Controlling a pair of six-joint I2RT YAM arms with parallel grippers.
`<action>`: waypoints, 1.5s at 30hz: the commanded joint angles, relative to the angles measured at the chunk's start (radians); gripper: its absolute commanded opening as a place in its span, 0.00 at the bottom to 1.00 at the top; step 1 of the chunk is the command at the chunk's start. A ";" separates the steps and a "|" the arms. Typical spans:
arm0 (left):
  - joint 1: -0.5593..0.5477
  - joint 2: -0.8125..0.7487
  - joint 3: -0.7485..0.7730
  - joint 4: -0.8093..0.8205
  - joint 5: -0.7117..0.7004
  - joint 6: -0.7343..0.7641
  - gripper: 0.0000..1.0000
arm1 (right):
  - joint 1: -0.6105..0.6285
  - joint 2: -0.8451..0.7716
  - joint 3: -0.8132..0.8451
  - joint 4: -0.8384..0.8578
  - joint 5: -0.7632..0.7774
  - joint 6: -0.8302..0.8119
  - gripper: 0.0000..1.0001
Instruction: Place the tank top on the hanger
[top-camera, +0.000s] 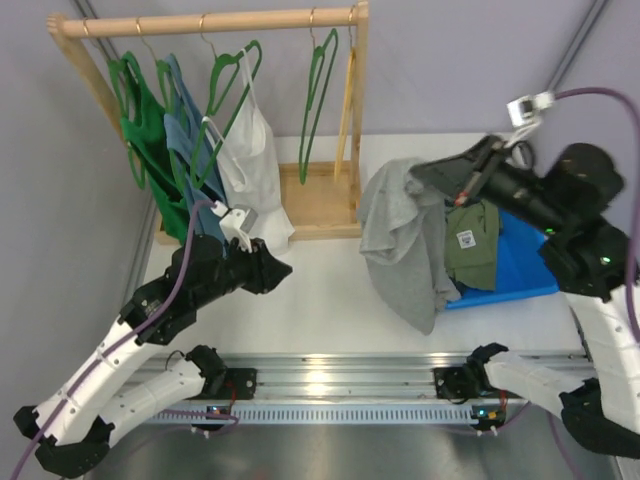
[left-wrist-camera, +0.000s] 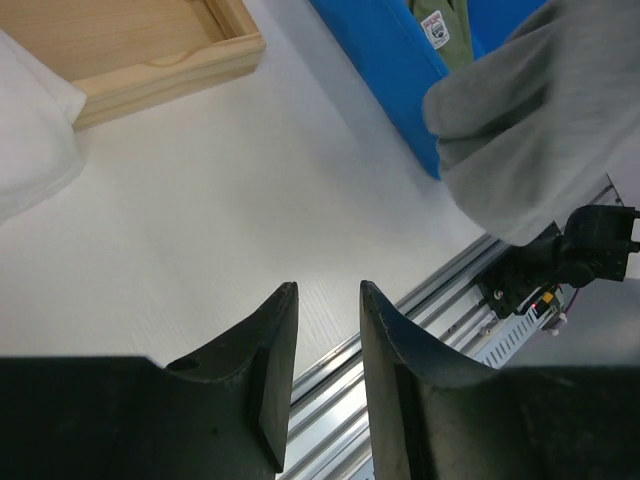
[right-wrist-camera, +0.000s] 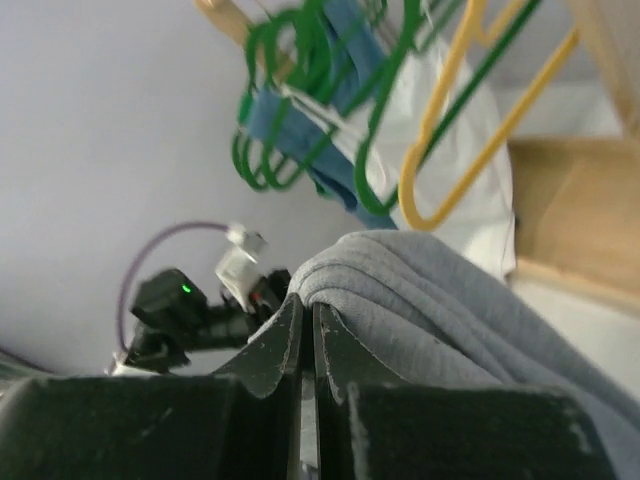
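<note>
Tank top: we found the tank top (top-camera: 400, 235) hanging as a bunched grey drape from the right gripper (top-camera: 435, 172), its lower end hanging in the air above the table (top-camera: 320, 300) near the blue bin (top-camera: 520, 265); we could not tell the straps from the body
Right gripper's hold: the jaws stood pressed almost together on a fold at the top of the bunch, and the right wrist view showed the knit wedged between them
Hanger: the hanger (top-camera: 306, 150) hung bare by its hook from the rail of the wooden rack (top-camera: 210, 22), just beside the yellow hanger (top-camera: 345, 100) and apart from the tank top
Left gripper: the left gripper (top-camera: 275, 268) hovered over bare table near the rack's base, its jaws parted by a narrow gap with nothing between them — well apart from both hanger and tank top
Around: a white tank top (top-camera: 255, 160) hung on the rack to the left, and an olive-green garment (top-camera: 475, 245) lay in the blue bin
Done, as we judged it: only the pick-up, with the tank top in hand and mostly off the bin
Left to do: nearly everything — neither gripper had the hanger, the tank top was not opened out, and no strap sat on a hanger arm
</note>
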 joint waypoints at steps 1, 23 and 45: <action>-0.003 -0.021 0.058 -0.025 -0.058 -0.008 0.36 | 0.233 0.006 -0.214 0.113 0.175 -0.011 0.00; -0.003 0.017 0.015 -0.024 -0.072 -0.061 0.38 | 0.542 -0.009 -0.529 -0.175 0.821 -0.048 0.72; -0.004 0.103 -0.040 0.047 0.071 -0.051 0.37 | 0.377 -0.308 -0.882 -0.420 0.867 0.106 0.52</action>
